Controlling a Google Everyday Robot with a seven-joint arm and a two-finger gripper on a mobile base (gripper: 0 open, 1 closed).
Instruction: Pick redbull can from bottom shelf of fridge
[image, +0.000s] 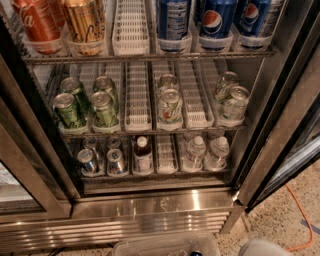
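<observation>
Gripper (193, 253) well below the bottle (143, 155), spread or pinched I can't tell; redbull can (116, 161) just left of bottle, twin close beside, a reach could clip either

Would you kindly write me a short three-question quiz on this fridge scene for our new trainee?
1. True or false: the gripper is reaching inside the fridge.
2. On the bottom shelf, the dark bottle stands: A) just right of the slim silver cans; B) left of them; C) between them.
3. Fill in: seen from the camera, the slim silver cans occupy the shelf's ____ end.
Key: 1 false, the gripper is not in view; 2 A; 3 left.
</observation>
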